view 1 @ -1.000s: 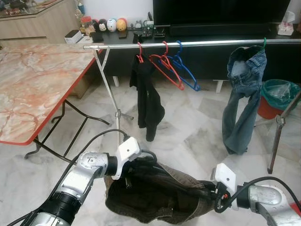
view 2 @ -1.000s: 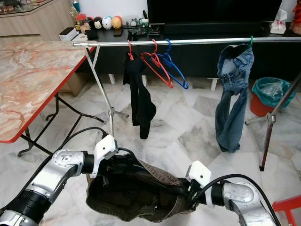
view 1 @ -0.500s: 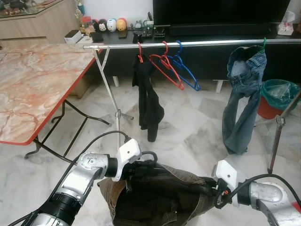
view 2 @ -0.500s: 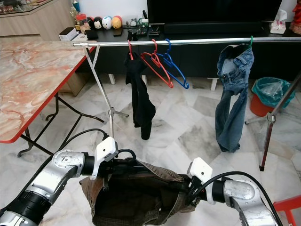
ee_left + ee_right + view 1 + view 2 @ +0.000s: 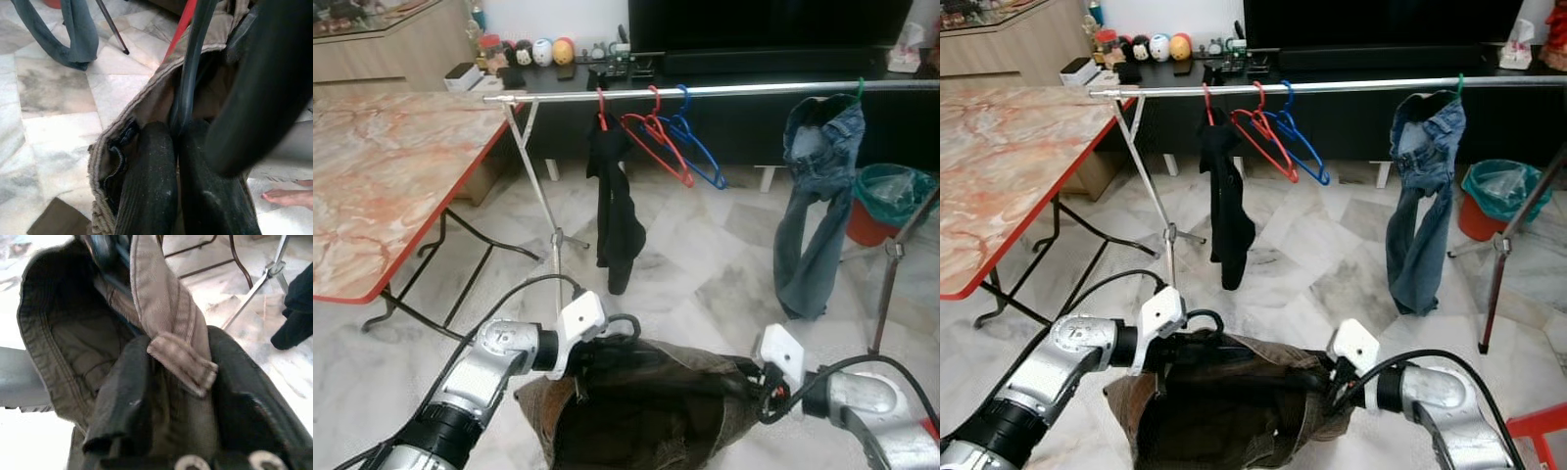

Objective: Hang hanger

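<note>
Olive-brown trousers point(image 5: 646, 411) hang low in front of me, between both grippers. My left gripper point(image 5: 599, 345) is shut on the thin black hanger point(image 5: 188, 73) that runs inside the waistband. Its fingers point(image 5: 146, 186) press together around that bar. My right gripper point(image 5: 751, 377) is shut on the other side of the waistband, with a belt loop point(image 5: 182, 363) lying between its fingers point(image 5: 122, 396). The silver clothes rail point(image 5: 744, 90) crosses the room beyond, well above and ahead of the trousers.
On the rail hang a black garment point(image 5: 617, 211), a red hanger point(image 5: 658, 142), a blue hanger point(image 5: 700, 152) and jeans point(image 5: 813, 206). A marble-topped folding table point(image 5: 382, 176) stands left, a red bin point(image 5: 891, 201) right. A person's foot point(image 5: 288, 195) rests on the floor.
My right gripper has risen a little and the waistband is pulled straighter between both grippers. The trousers now hang more open. The camera has barely moved.
</note>
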Controlling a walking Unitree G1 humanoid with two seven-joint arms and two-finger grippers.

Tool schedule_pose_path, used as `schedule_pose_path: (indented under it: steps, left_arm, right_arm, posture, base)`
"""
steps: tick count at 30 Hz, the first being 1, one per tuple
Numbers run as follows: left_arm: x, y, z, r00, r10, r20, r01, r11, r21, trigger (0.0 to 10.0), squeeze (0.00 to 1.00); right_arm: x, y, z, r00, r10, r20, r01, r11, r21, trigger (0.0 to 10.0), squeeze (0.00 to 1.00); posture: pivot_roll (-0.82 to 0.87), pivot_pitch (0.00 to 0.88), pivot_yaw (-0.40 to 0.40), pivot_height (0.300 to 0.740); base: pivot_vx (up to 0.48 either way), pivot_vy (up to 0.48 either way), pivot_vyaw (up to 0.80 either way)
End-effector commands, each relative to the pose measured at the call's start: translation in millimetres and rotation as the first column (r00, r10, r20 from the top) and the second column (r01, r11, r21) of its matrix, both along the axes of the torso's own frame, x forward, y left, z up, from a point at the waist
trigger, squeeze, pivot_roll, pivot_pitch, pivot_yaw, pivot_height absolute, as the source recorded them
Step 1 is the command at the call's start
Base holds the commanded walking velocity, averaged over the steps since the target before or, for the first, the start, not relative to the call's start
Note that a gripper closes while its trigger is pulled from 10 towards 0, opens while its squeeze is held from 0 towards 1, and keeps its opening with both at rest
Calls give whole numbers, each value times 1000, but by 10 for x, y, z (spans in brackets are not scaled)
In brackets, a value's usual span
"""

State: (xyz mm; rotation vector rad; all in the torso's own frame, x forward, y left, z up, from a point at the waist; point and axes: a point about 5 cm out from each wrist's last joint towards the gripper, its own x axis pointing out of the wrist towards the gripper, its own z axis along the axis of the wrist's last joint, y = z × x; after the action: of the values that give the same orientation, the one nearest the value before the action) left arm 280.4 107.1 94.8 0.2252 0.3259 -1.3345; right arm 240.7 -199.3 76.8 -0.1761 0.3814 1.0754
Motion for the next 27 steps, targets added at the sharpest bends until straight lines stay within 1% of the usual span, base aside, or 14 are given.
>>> schedule_pose_path:
  steps: [1,14,18,19,23,24,25,26,27]
  left_arm:
    - [30,-3,49,1000,16,24,-16,1000,-11,0,0]
    - [92,-5,69,996,64,65,-62,998,-19,0,0]
    - [121,-7,79,992,88,87,-86,996,-27,0,0]
    - [134,-5,84,991,98,96,-96,995,-28,0,0]
    - [147,-3,86,989,106,101,-104,994,-30,0,0]
    - [150,-2,84,989,108,101,-106,994,-30,0,0]
    - [154,-1,77,989,112,100,-110,993,-31,0,0]
    - [154,0,73,989,113,100,-111,993,-31,0,0]
    - [151,3,61,989,114,97,-111,993,-27,0,0]
  right_arm:
    - [-21,117,28,998,61,12,-62,997,38,10000,1000]
    - [-24,117,33,998,66,11,-67,997,41,10000,1000]
    - [-5,83,51,999,43,30,-44,998,36,10000,1000]
    - [28,71,72,998,20,52,-21,999,32,10000,1000]
    - [81,53,94,997,-22,80,19,999,34,10000,1000]
    - [110,45,111,994,-44,99,40,998,38,10000,1000]
    - [182,28,164,983,-105,149,98,994,53,10000,1000]
    - [208,22,189,977,-127,172,118,991,62,10000,1000]
    - [273,-9,238,956,-192,220,177,980,86,10000,1000]
  posture:
    - [66,47,106,740]
    - [63,48,103,740]
    - [61,47,103,740]
    - [62,47,103,740]
    - [62,48,102,740]
    - [61,47,103,740]
    - [60,48,104,740]
    - [60,48,104,740]
    - [59,49,105,740]
  base:
    - [0,0,0]
    - [0,0,0]
    - [0,0,0]
    - [0,0,0]
    - [0,0,0]
    - [0,0,0]
    - [0,0,0]
    - [0,0,0]
    - [0,0,0]
